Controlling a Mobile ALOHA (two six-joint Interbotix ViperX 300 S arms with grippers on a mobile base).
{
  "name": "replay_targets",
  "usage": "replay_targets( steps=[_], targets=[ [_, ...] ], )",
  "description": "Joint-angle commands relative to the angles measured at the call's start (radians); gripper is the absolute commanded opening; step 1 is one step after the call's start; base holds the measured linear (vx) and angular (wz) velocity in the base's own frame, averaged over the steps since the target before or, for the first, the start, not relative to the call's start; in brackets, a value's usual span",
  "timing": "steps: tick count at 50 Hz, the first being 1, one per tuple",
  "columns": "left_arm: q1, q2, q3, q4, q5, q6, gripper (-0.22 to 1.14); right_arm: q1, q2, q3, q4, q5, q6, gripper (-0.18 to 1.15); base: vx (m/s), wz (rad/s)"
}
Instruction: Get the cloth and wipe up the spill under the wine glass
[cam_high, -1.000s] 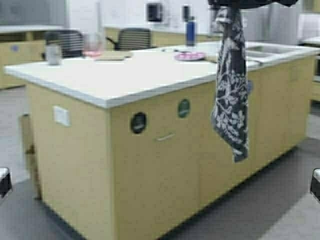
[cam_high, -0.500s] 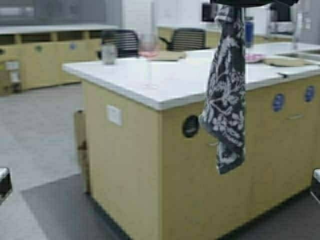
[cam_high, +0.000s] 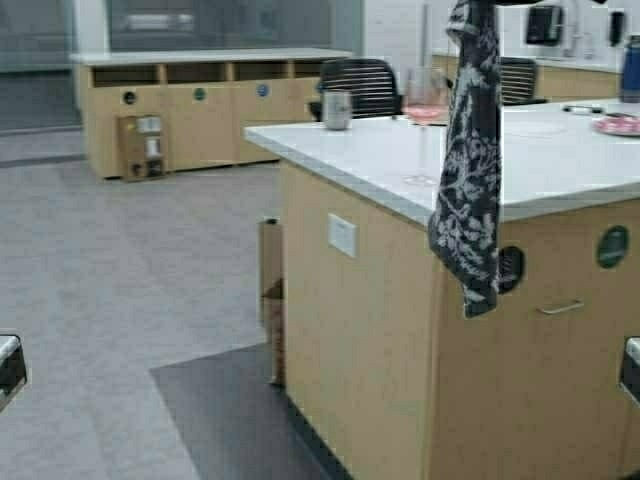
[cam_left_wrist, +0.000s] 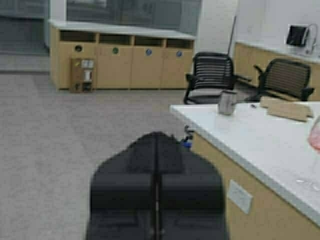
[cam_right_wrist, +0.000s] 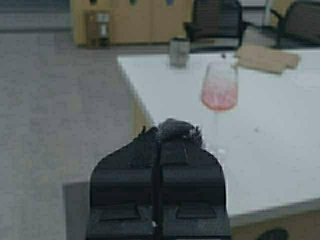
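While the cloth (cam_high: 468, 160) dangles at 1 o'clock up high, the wine glass (cam_high: 425, 115) with pink liquid stands on the counter (cam_high: 560, 165). Left wrist: left gripper (cam_left_wrist: 156, 165) jaws clenched, empty. Right wrist: right gripper (cam_right_wrist: 159, 150) jaws pinch cloth, glass at 1 o'clock.

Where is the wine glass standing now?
In the high view the wine glass stands on the white counter near its left edge, right of the metal cup and just left of the hanging cloth.

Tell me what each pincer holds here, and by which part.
The right pincer is shut on the cloth, pinching its top end, so the rest hangs limp. The left pincer is shut on nothing.
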Motion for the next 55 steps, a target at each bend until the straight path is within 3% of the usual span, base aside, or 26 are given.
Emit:
replay_targets(
  steps=[1, 9, 23, 38, 55],
  targets=[
    [-0.049, 0.138, -0.080, 0.032, -0.049, -0.003, 0.02, 0.000, -0.061, -0.002, -0.002, -0.014, 0.031, 0.07, 0.12, 0.24],
    [-0.152, 0.255, -0.117, 0.058, -0.117, -0.009, 0.02, 0.000, -0.092, -0.005, -0.002, -0.014, 0.089, 0.07, 0.13, 0.15],
    [-0.172, 0.491, -0.133, 0.066, -0.290, 0.005, 0.02, 0.000, -0.087, -0.049, -0.005, -0.009, 0.158, 0.07, 0.13, 0.00],
    [-0.249, 0.884, -0.258, 0.140, -0.514, 0.000, 0.02, 0.026, 0.005, -0.123, -0.009, -0.032, 0.202, 0.07, 0.14, -0.10],
    [-0.304, 1.101, -0.272, 0.140, -0.660, 0.018, 0.02, 0.021, -0.089, -0.048, -0.021, -0.029, 0.160, 0.07, 0.17, -0.21]
  ],
)
